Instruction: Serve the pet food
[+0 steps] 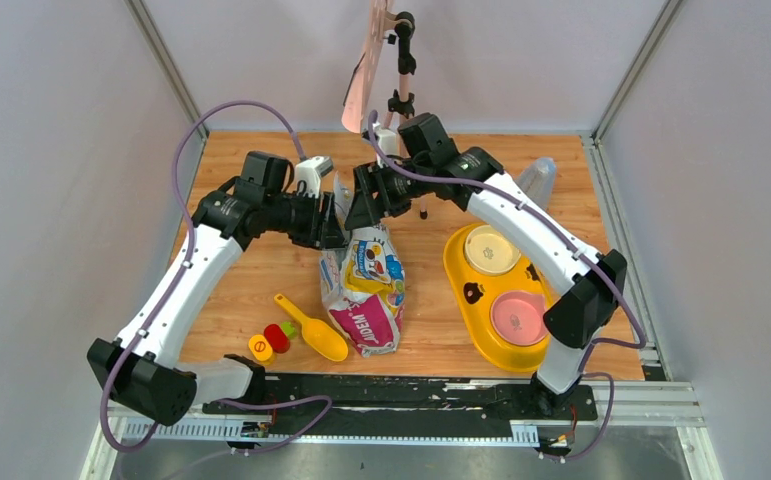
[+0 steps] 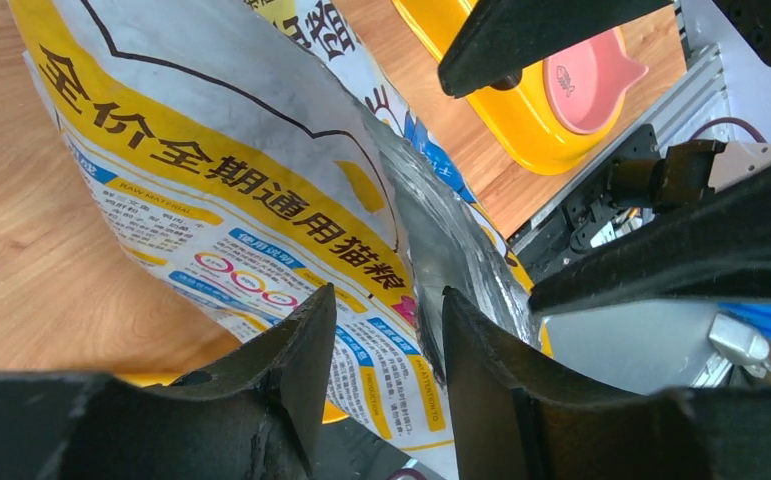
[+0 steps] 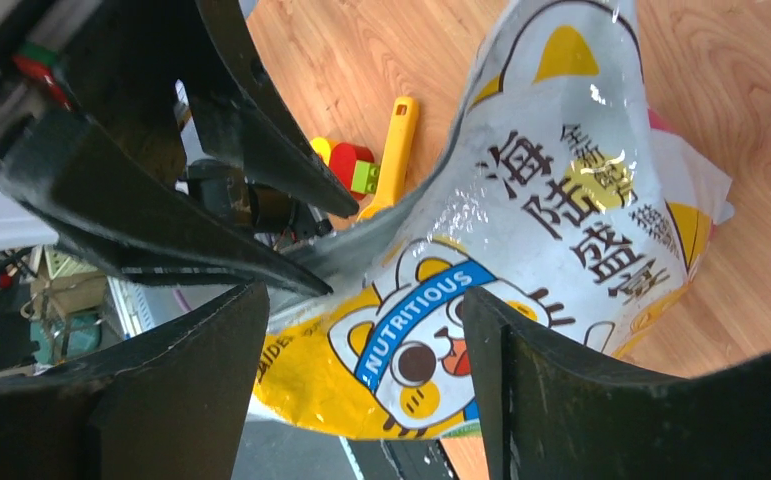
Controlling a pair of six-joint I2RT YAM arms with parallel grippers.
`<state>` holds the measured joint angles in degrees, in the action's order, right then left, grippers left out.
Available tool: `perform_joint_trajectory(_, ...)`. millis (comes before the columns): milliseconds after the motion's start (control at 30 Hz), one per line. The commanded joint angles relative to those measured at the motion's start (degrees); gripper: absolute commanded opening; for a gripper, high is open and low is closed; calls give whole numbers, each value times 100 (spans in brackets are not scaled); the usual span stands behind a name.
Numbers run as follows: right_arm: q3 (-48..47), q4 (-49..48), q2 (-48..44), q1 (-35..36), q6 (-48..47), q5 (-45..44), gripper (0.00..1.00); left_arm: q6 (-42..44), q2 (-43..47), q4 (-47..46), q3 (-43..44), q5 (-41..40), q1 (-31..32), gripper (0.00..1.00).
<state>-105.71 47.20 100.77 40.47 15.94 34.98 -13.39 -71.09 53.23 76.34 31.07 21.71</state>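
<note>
The printed pet food bag (image 1: 366,290) stands in the middle of the table with its open top upwards. No kibble shows in any view. My left gripper (image 1: 335,228) is at the top left of the bag and is open. In the left wrist view the gripper (image 2: 387,292) straddles the edge of the bag (image 2: 261,200), whose silver inside shows. My right gripper (image 1: 360,214) is at the top right of the bag and is open. In the right wrist view the gripper (image 3: 363,292) stands wide apart over the bag's front panel (image 3: 521,230).
A yellow feeder tray (image 1: 461,262) with a cream bowl (image 1: 492,249) and a pink bowl (image 1: 518,317) stands right of the bag. A yellow scoop (image 1: 312,328) and small red and yellow blocks (image 1: 269,341) lie left of it. A stand rises at the back (image 1: 401,70).
</note>
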Motion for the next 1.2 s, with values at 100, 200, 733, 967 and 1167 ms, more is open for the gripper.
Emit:
perform_joint_trajectory(100, -583, 82, 235, 514, 269, -1748, 78, -230, 42, -334, -55, 106, 35, 33)
perform_joint_trajectory(200, -685, 244, 259, 697, 290, -2281, 77, -268, 69, -342, 11, 117, 35, 18)
perform_joint_trajectory(733, -158, 404, 13, 941, 67, -2717, 57, -209, 202, -276, 152, -67, 35, 0)
perform_joint_trajectory(967, -319, 404, 169, 1102, -196, -3003, 35, -63, 259, -174, 303, -258, 35, 0)
perform_joint_trajectory(1167, -550, 417, -482, 1106, -1041, -3965, 0, 727, 386, 595, 1069, -1804, -59, 0)
